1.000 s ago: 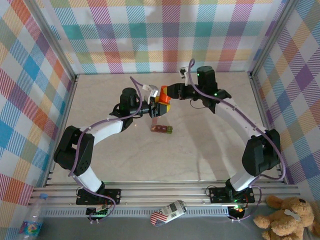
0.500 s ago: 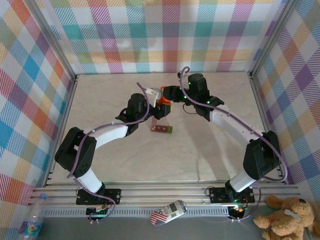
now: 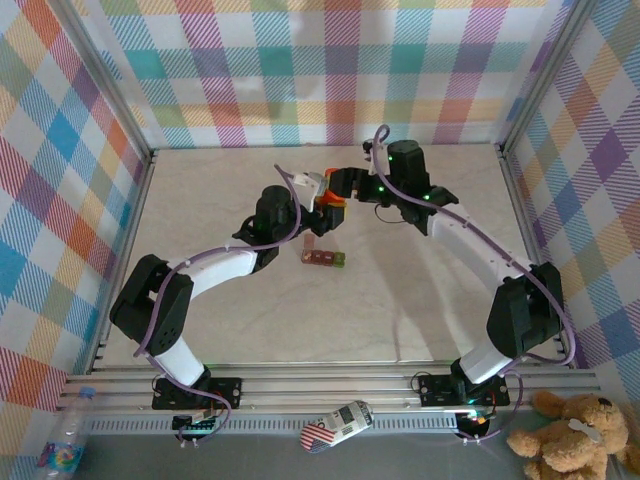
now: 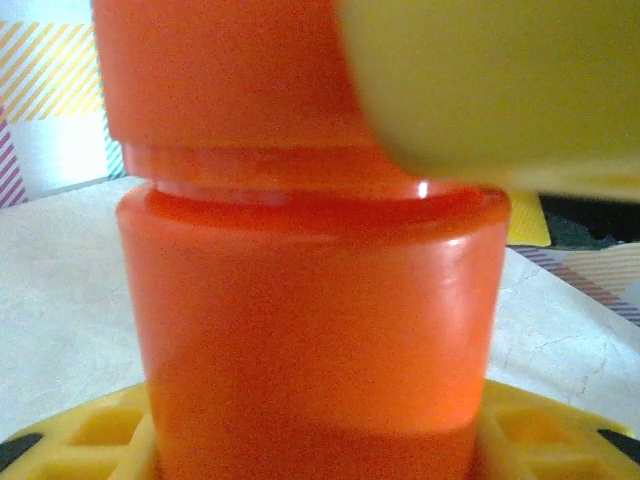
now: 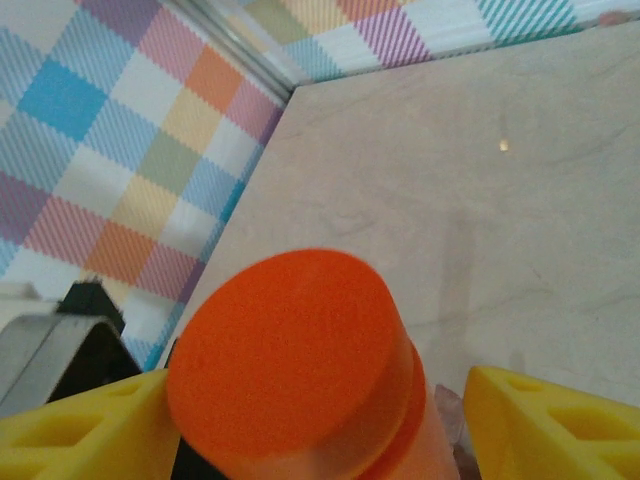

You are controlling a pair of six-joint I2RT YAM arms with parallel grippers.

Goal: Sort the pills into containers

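Note:
The orange bottle [image 3: 328, 205] stands upright above the table, and my left gripper [image 3: 316, 208] is shut on its body. In the left wrist view the orange bottle [image 4: 310, 300] rises between the yellow pads [image 4: 90, 435] of my left gripper [image 4: 320, 445]. My right gripper [image 3: 337, 187] straddles the bottle's cap [image 5: 290, 350] and is open. Its left fingertip [image 5: 95, 430] is against the cap, and a gap separates the cap from the other fingertip [image 5: 550, 425]. The containers [image 3: 325, 258], a short red-brown strip with a green end, lie on the table just in front of the bottle.
Plaid walls with metal frame posts [image 3: 520, 190] enclose the pale marble table [image 3: 400, 300] on three sides. The two arms arch in from the near edge and meet at centre back. A small pale speck [image 5: 503, 146] lies on the table beyond the cap.
My left arm carried the bottle a little to the right and has held still since. My right gripper came in over the cap, then its arm drew back slightly to the right.

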